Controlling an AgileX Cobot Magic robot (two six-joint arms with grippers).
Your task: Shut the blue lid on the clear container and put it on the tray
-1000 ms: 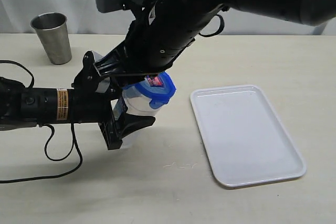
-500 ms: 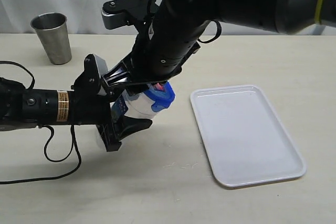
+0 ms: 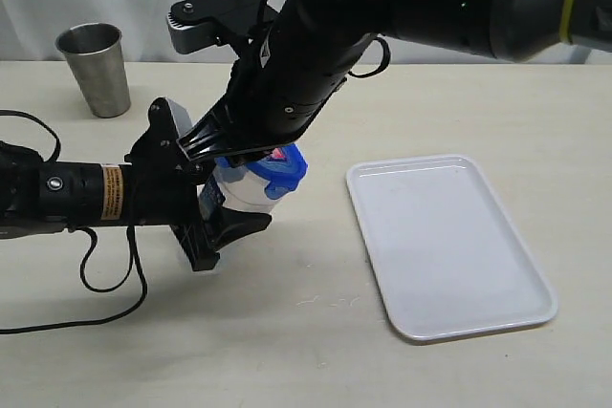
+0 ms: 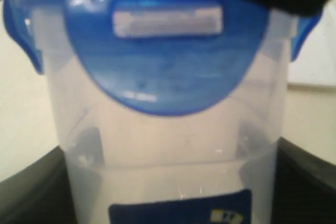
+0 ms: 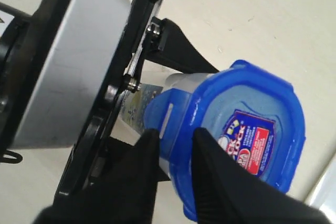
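My left gripper (image 4: 173, 187) is shut on the clear container (image 3: 237, 196), holding it tilted just above the table, left of the tray (image 3: 449, 265). The container's wall (image 4: 168, 140) with its blue label fills the left wrist view. The blue lid (image 3: 283, 168) sits on the container's mouth, and one flap (image 4: 167, 51) is folded down over the side. My right arm reaches across from above. Its gripper (image 5: 176, 142) is shut on the lid's (image 5: 236, 103) edge, one finger (image 5: 148, 150) outside a flap and the other on top beside the sticker.
A grey steel cup (image 3: 95, 69) stands at the back left of the table. The white tray lies flat to the right with nothing on it. A black cable (image 3: 105, 284) loops on the table under my left arm.
The right gripper's fingers have come together on the lid's edge. The right arm has moved down slightly and the held container has stayed almost in place. The left gripper's hold is unchanged.
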